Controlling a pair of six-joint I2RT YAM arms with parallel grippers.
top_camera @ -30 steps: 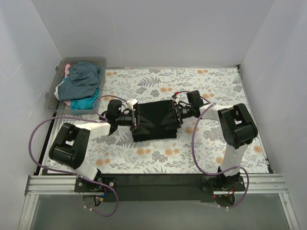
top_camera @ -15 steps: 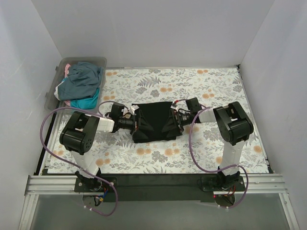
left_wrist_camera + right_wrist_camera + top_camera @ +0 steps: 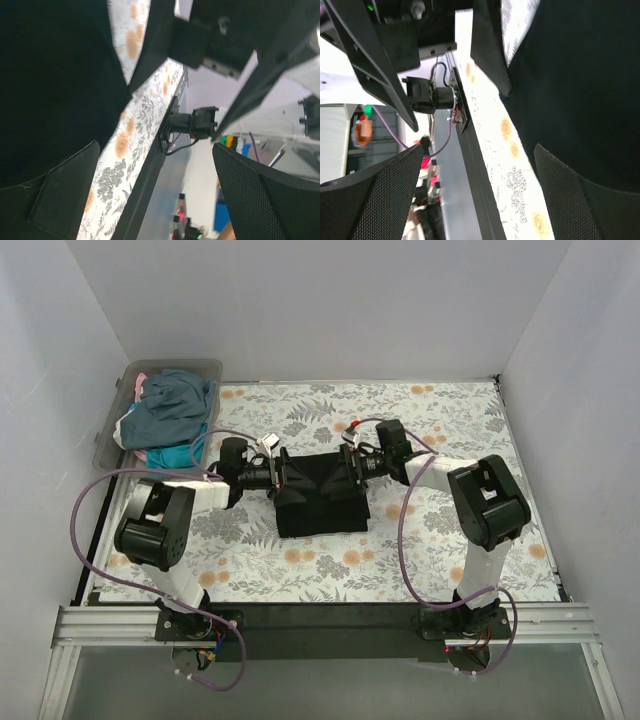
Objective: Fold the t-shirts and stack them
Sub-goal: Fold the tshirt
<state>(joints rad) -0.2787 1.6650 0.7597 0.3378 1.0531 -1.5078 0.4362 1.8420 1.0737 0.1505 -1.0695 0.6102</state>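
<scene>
Showing bin (image 3: pixel 107 438) overhead only, black t-shirt (image 3: pixel 320 508)

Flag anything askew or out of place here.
Nothing spilled or damaged. The black t-shirt lies in a fairly neat, flat fold between the left pincer and right pincer; more shirts sit crumpled in the bin.

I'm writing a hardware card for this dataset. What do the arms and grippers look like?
Both arms, left arm and right arm, have black joint housings and white links. A purple cable loops along each. The left gripper and right gripper are black; their jaws carry mesh-textured pads.
</scene>
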